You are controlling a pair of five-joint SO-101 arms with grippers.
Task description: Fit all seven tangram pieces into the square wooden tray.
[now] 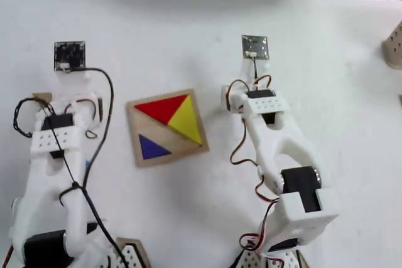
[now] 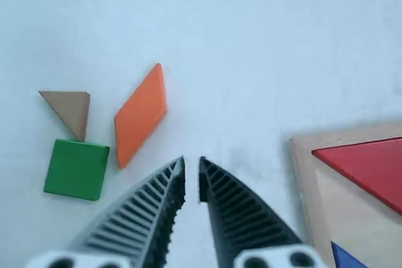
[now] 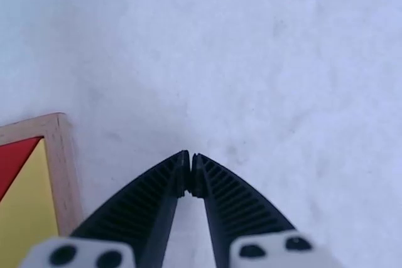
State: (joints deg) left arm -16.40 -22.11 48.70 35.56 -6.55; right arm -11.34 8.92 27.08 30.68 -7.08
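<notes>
On the white table (image 1: 188,29) we count three of seven done: red (image 1: 161,109), yellow (image 1: 185,122) and blue (image 1: 151,147) triangles lie in the tray (image 1: 176,142). Orange parallelogram (image 2: 141,116), tan triangle (image 2: 69,108) and green square (image 2: 76,169) lie loose near the left gripper (image 2: 191,164), empty and a sliver apart; the right gripper (image 3: 190,164) is closed, empty.

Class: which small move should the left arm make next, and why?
Probably ease the left gripper toward the orange piece, opening its jaws wider. That piece lies nearest its tips, loose on the table, and the tray holds just the red triangle, yellow triangle and blue triangle.
</notes>
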